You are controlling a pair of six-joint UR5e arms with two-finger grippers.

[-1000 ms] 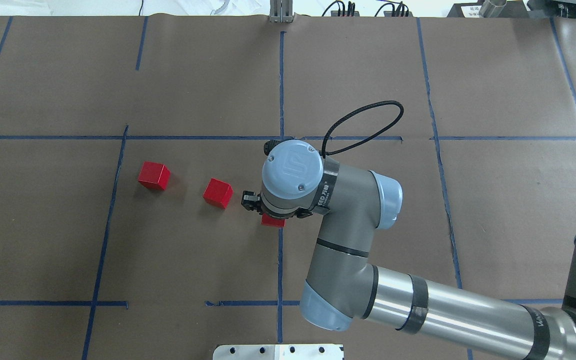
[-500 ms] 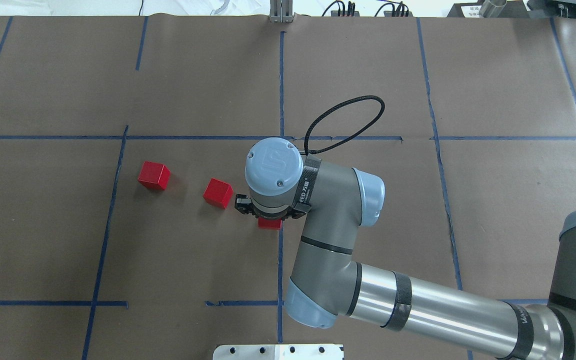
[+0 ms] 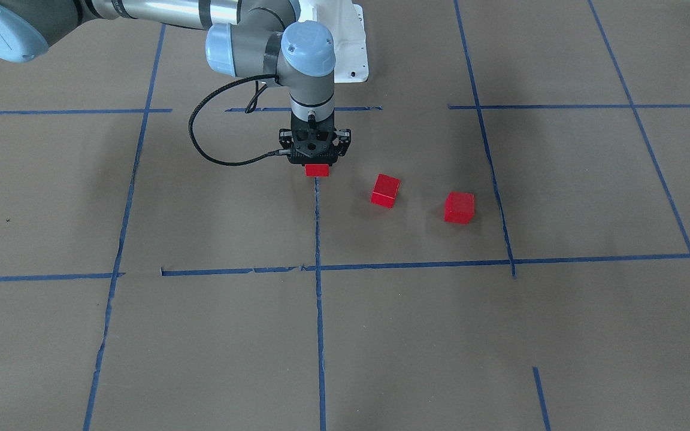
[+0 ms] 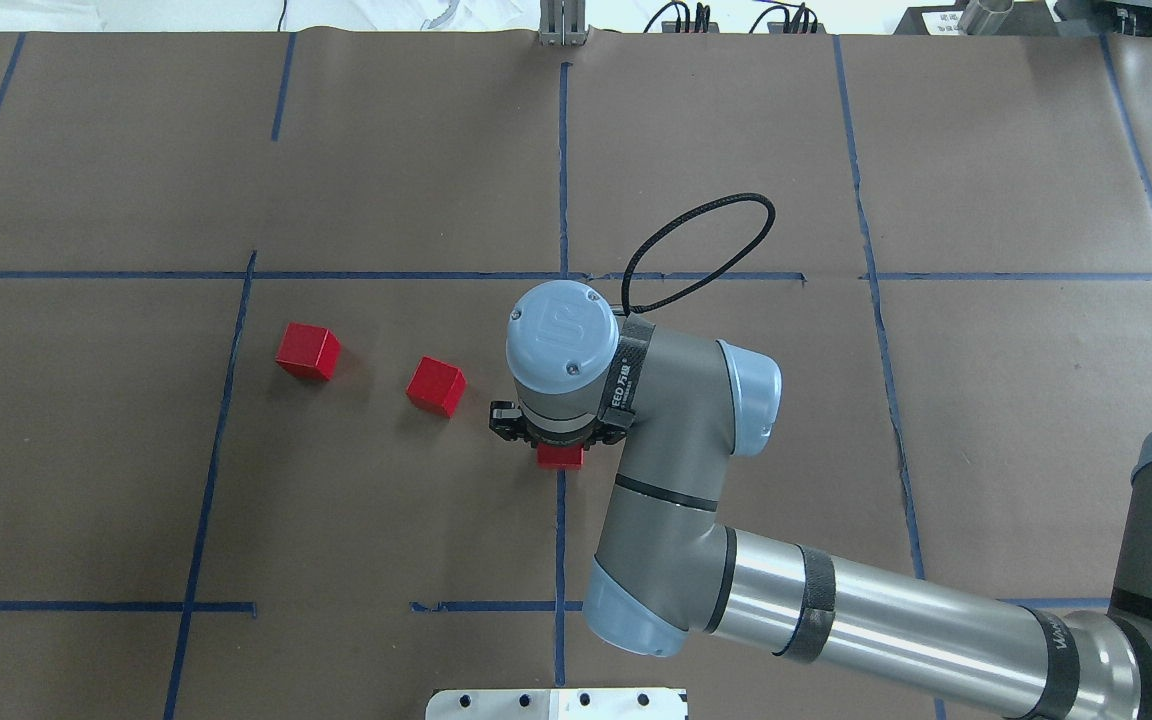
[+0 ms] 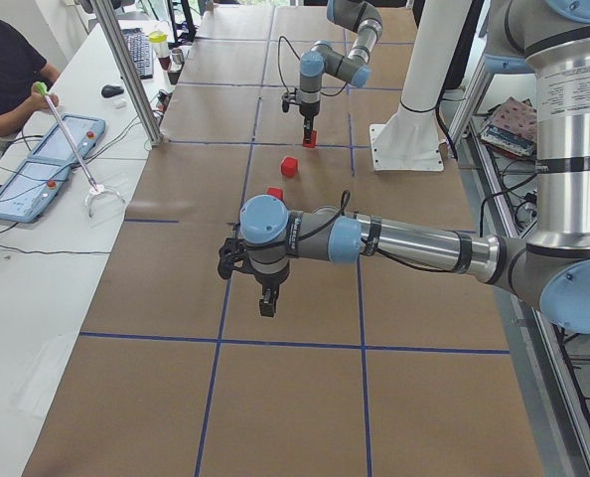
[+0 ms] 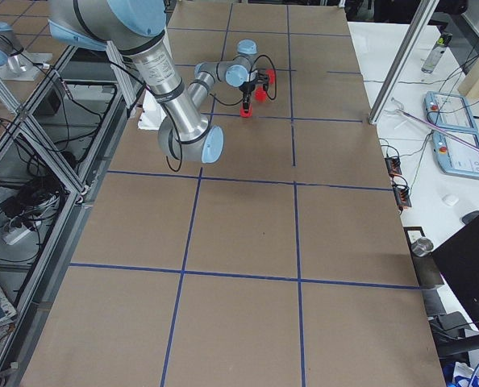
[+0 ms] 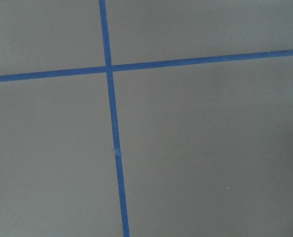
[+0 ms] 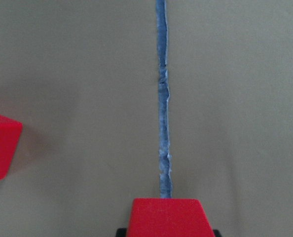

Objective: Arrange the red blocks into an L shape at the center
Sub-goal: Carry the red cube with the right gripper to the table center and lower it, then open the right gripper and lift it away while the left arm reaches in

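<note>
My right gripper [image 3: 316,163] points straight down and is shut on a red block [image 3: 317,170] over the middle part of the vertical blue tape line [image 3: 318,227] at the center. In the overhead view the wrist hides most of that block [image 4: 560,458]. The right wrist view shows it [image 8: 166,217] between the jaws, with the tape line [image 8: 162,98] running ahead. Two more red blocks [image 4: 436,386] [image 4: 308,351] lie apart on the paper to the left. My left gripper [image 5: 265,306] hovers over bare paper far from the blocks; I cannot tell whether it is open or shut.
A white mounting plate [image 4: 556,703] sits at the robot's edge of the table. A metal post [image 4: 562,30] stands at the far edge. An operator [image 5: 7,70] sits at a side table with tablets. The left wrist view shows only paper and crossing tape [image 7: 109,69].
My right gripper, with the red block in it, moved left, then back right and slightly toward the robot. It now stands on the vertical tape line. The other two blocks have not moved.
</note>
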